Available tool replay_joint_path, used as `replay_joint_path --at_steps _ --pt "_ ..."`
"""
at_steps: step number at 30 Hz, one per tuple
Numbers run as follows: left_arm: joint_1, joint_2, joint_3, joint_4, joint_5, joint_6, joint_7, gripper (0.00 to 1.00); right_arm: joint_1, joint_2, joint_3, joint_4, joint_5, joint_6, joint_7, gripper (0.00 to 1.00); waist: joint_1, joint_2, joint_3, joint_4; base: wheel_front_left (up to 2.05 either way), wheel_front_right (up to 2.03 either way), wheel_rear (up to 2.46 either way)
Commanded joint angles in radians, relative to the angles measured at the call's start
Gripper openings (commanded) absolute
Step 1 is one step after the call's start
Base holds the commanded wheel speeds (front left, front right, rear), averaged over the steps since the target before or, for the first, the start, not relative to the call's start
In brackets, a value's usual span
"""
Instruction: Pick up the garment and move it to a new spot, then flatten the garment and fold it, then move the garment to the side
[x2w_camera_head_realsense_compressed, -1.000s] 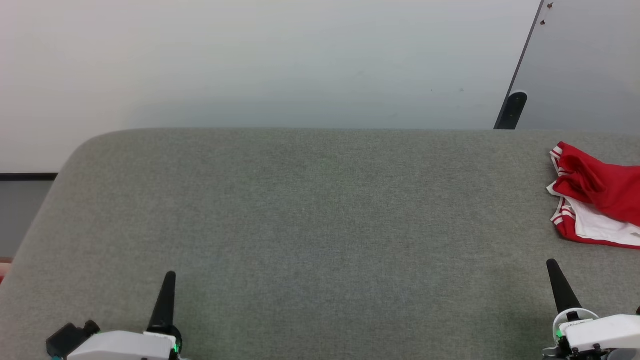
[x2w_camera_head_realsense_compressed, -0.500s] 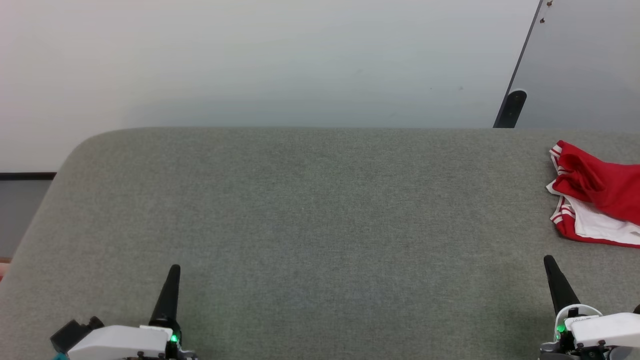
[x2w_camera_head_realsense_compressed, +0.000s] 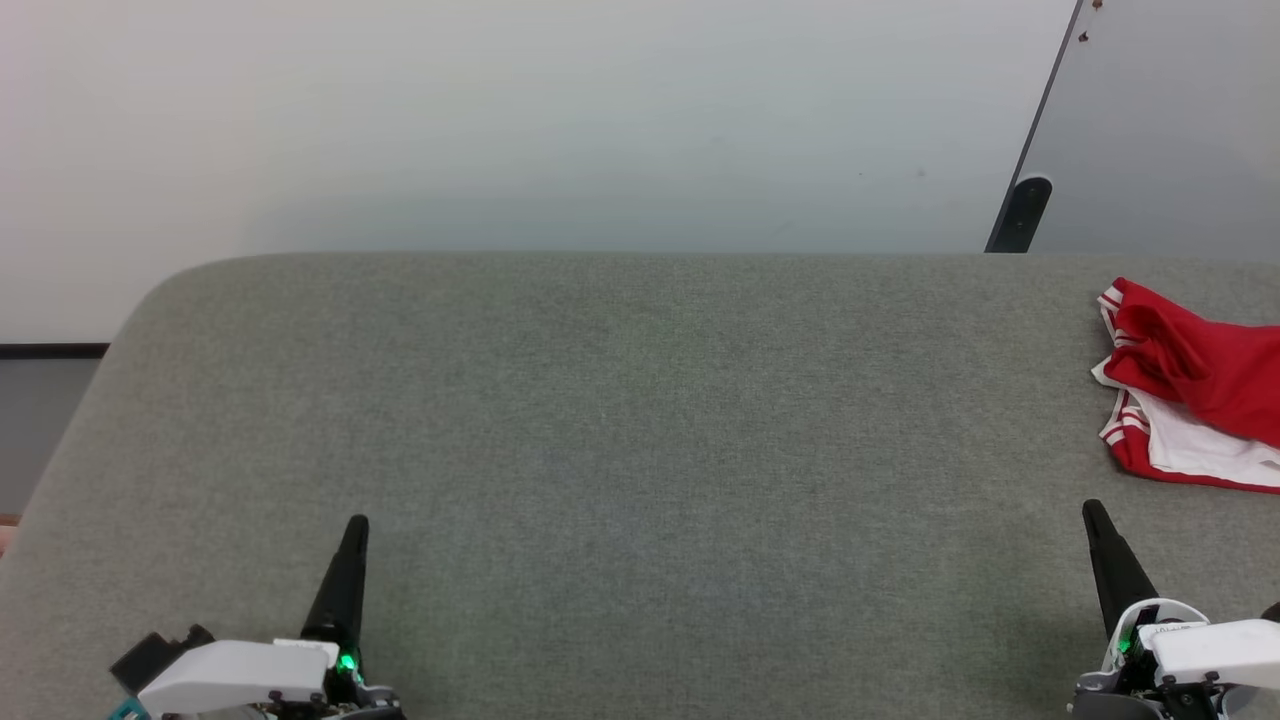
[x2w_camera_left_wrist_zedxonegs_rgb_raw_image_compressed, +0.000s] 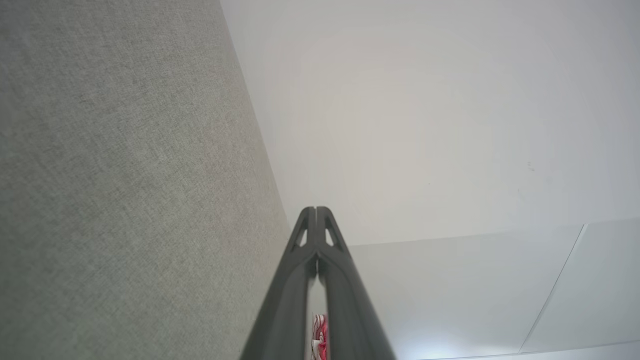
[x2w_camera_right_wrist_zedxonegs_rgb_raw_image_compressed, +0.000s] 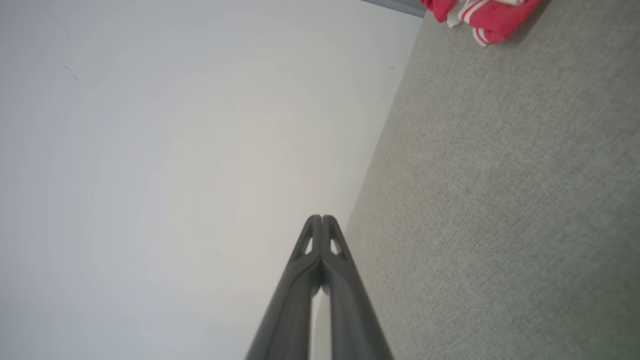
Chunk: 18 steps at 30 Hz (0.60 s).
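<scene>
**Head view.**
- Left gripper: lower left, both fingers pressed together into one dark spike. It holds nothing and sits over bare grey padded surface.
- Right gripper: lower right, fingers likewise together and empty. It is near the garment but apart from it.
- Garment: a loosely folded bundle of red cloth with a white part and red-white striped trim. It lies on the surface at the far right and is cut off by the picture's edge; no lettering is legible.
- Pale wall behind the surface. A grey panel leans at the upper right, with a black rounded piece at its foot.

**Left wrist view.**
- Left gripper: fingertips meet, with a thin slit lower down between the fingers and nothing clamped.
- Garment: a small red-and-white scrap seen through that slit, well apart from the gripper.
- Padded surface to the left, wall to the right.

**Right wrist view.**
- Right gripper: tips touching, nothing between them.
- Garment: at the top edge, lying on the padded surface, clear of the fingers.
</scene>
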Motion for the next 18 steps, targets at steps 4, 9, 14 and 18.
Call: replay_joint_path --at_steps 4,9,14,18 --pt "-0.019 -0.003 0.005 -0.001 -0.040 -0.004 0.013 0.00 -0.017 0.006 -0.005 -0.007 0.046 -0.001 0.010 0.00 0.0000 0.0000 0.001 -0.001 0.00 0.00 0.00" --pt "-0.024 -0.007 0.006 0.001 -0.074 -0.005 0.022 0.00 -0.021 0.010 -0.007 -0.006 0.085 -0.001 0.016 0.00 0.0000 0.0000 0.003 -0.002 0.00 0.00 0.00" --pt "-0.029 -0.011 0.006 0.002 -0.104 -0.005 0.032 0.00 -0.023 0.015 -0.008 -0.006 0.116 -0.001 0.024 0.00 0.0000 0.0000 0.004 -0.002 0.00 0.00 0.00" --pt "-0.032 -0.013 0.007 0.003 -0.129 -0.005 0.039 0.00 -0.026 0.018 -0.009 -0.006 0.146 -0.001 0.029 0.00 0.0000 0.0000 0.005 -0.003 0.00 0.00 0.00"
